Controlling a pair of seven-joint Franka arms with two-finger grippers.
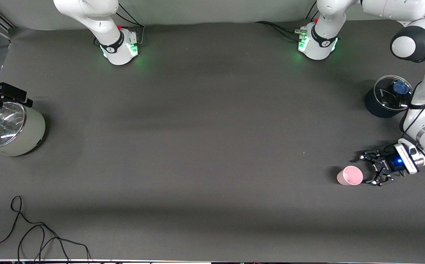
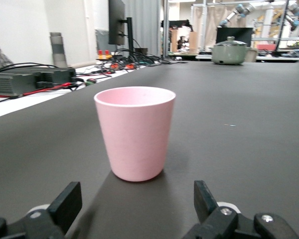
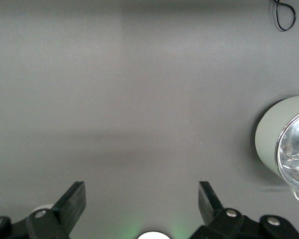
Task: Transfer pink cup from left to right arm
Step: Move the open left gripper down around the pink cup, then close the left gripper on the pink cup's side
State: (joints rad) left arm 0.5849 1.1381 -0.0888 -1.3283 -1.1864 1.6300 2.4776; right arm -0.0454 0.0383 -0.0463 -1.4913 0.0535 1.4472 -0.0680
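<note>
The pink cup [image 1: 349, 175] stands upright on the dark table near the left arm's end. My left gripper [image 1: 363, 170], a black claw with a blue light, is low beside the cup, open and empty. In the left wrist view the cup [image 2: 134, 132] stands just ahead of the left gripper [image 2: 137, 198], with both fingers apart and short of the cup's base. My right gripper is at the left edge of the front view. In the right wrist view the right gripper [image 3: 139, 199] is open and empty, high over bare table near its own base.
A dark pot with a glass lid and blue knob [image 1: 384, 99] stands beside the left arm, farther from the front camera than the cup. A grey-green pot with a glass lid [image 1: 14, 132] [image 3: 284, 142] stands at the right arm's end. A black cable [image 1: 33, 238] lies near the front edge.
</note>
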